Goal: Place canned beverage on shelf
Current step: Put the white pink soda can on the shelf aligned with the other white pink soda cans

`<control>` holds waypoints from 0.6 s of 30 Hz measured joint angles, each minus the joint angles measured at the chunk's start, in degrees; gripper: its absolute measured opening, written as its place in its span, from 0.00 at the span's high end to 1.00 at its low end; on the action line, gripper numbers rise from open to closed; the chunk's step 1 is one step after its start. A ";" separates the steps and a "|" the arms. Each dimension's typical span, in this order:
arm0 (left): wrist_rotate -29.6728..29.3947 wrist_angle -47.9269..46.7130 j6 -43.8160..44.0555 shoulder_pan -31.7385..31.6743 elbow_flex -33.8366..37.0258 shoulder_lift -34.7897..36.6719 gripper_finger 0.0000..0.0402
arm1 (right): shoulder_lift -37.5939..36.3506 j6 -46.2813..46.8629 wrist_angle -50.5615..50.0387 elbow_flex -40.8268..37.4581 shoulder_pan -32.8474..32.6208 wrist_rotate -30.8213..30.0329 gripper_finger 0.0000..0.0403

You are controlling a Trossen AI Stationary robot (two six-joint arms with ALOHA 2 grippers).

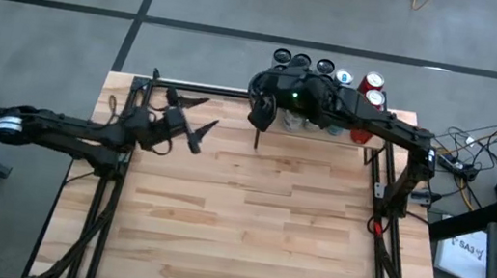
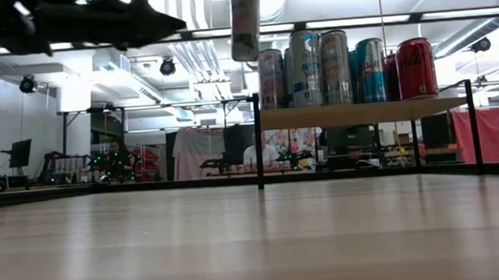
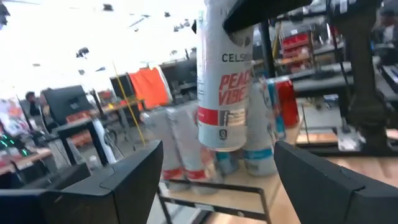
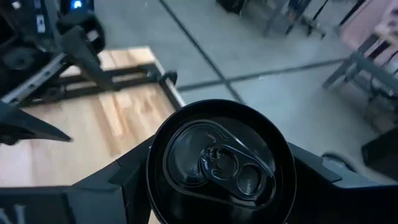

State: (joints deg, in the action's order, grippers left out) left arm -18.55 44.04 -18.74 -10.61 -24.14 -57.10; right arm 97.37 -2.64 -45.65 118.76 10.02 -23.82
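We start from the table (image 1: 257, 218), with the shelf (image 2: 361, 113) as our landmark at its far edge – a small wood board on thin black posts, already crowded with standing cans (image 2: 336, 65). The right gripper (image 1: 265, 112) hangs just off the shelf's open end, its jaws clamped on the sides of a white canned beverage (image 2: 245, 23), which is upright, in the air, and above the shelf board's level. The left gripper (image 1: 194, 124) waits apart from the shelf, over the table, jaws spread and empty. To do this step well, we judge the can must stay vertical and be carried over a free patch of board beside the nearest standing can – then lowered until its base rests before the jaws let go, without nudging the neighbours.
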 joint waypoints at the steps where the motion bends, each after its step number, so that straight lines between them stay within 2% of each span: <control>1: 0.00 0.03 -0.42 0.00 0.84 1.76 0.27 | -0.35 -0.68 1.14 0.00 0.08 -0.18 0.40; 8: 3.90 -0.66 -0.05 0.00 6.37 10.53 0.27 | -1.95 -0.30 0.36 0.01 -0.33 0.12 0.40; 18: 4.80 -0.42 2.62 0.00 9.18 12.72 0.27 | -2.48 4.45 -1.65 -2.85 -4.64 1.45 0.40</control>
State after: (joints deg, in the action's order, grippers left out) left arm -13.76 43.63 -16.12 -10.61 -14.96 -44.38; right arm 94.89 1.82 -47.30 115.91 5.38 -22.37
